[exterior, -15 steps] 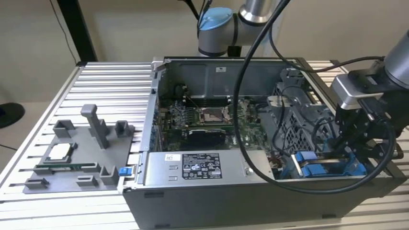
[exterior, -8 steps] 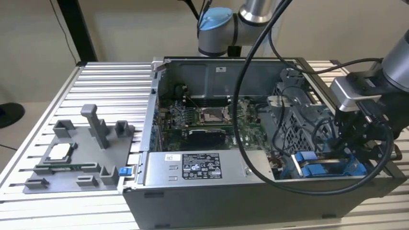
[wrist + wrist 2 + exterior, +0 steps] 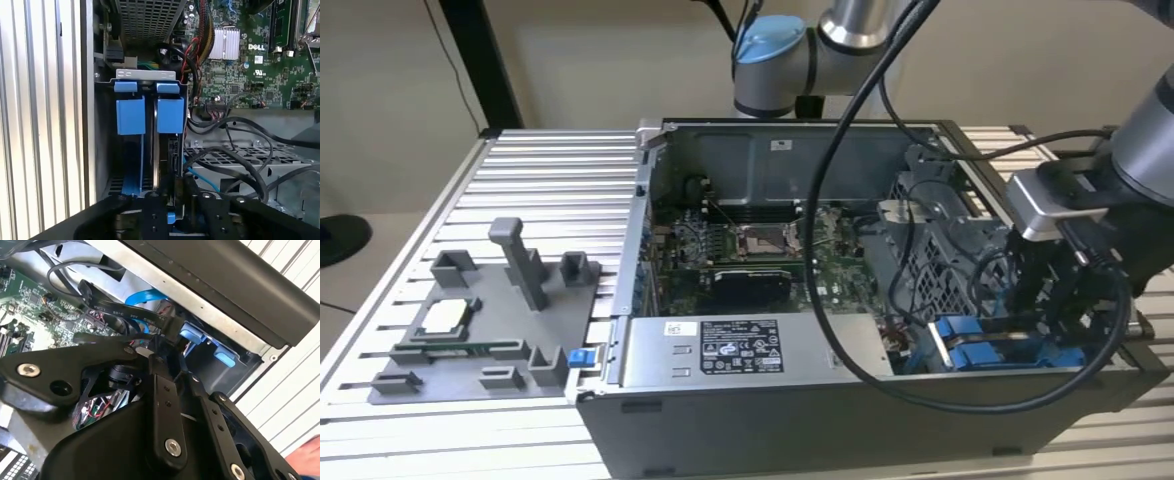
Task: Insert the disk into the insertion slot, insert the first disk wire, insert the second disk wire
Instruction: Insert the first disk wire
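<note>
In bay [image 3: 145,74], disk [image 3: 170,116] sits beside 2nd carrier [image 3: 131,116]; long axis runs from blue tab to gripper [image 3: 151,354] at opp. end, open, holding nothing.

The black gripper [image 3: 156,356] is seen close up in the foreground, its tip set among black cables [image 3: 100,305] and a blue cable [image 3: 145,296], near two blue plastic tabs [image 3: 192,332]. A green circuit board [image 3: 30,305] is shown behind, and the ribbed table [image 3: 295,390] is seen beyond the case's dark edge [image 3: 225,280].
</note>
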{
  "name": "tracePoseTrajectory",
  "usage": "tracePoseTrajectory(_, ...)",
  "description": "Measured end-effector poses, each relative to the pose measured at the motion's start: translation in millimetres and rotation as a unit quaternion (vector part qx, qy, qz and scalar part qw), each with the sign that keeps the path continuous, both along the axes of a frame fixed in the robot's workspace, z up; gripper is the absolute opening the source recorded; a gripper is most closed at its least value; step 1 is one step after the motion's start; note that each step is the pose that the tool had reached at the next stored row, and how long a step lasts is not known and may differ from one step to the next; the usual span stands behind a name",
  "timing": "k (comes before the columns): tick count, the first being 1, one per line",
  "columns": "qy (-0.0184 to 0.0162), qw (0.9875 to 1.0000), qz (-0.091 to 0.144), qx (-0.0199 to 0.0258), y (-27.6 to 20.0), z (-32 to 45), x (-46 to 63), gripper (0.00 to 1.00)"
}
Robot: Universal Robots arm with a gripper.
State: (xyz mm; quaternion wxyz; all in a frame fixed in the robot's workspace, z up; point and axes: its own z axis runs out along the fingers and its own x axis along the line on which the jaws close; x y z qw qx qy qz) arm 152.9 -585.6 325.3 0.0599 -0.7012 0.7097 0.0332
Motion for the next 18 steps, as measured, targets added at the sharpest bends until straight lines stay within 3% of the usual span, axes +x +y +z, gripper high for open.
tracePoseTrajectory(5, 0.0000, 1.0000, 0.000, -0.0012, 0.0, 4.4, 0.0, 1.00)
tracePoseTrajectory(13, 0.0000, 1.0000, 0.000, -0.0008, 0.0, 34.9, -0.3, 1.00)
tracePoseTrajectory(18, 0.0001, 1.0000, 0.000, -0.0008, 0.0, 46.7, -0.3, 1.00)
